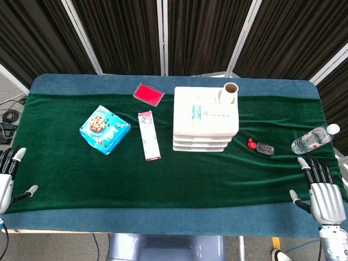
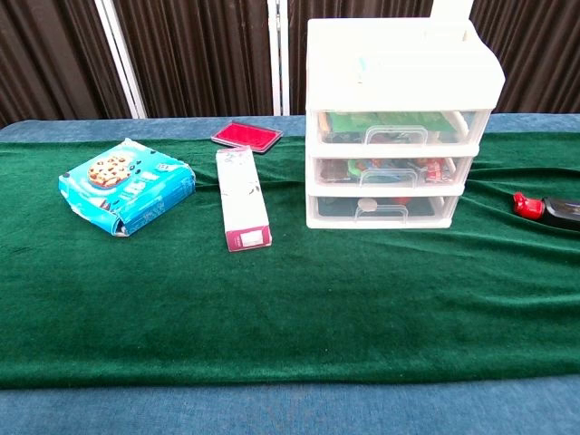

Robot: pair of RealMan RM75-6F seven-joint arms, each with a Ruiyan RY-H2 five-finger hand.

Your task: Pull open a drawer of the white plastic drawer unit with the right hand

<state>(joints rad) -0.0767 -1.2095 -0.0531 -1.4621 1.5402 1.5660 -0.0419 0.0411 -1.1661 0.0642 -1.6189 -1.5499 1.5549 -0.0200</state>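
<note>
The white plastic drawer unit (image 1: 205, 118) (image 2: 396, 122) stands at the back centre-right of the green cloth, with three clear-fronted drawers, all closed. A cardboard tube (image 1: 228, 93) stands on its top. My right hand (image 1: 321, 190) is held up over the table's front right corner, fingers spread, holding nothing, far from the unit. Over the front left edge hovers my left hand (image 1: 10, 175), also open and empty. Neither hand shows in the chest view.
A blue cookie box (image 1: 104, 129) (image 2: 127, 187) and a long pink-ended box (image 1: 148, 135) (image 2: 242, 198) lie left of the unit. A red flat case (image 1: 148, 93) sits behind them. A red-and-black object (image 1: 261, 147) and a water bottle (image 1: 314, 139) lie to the right.
</note>
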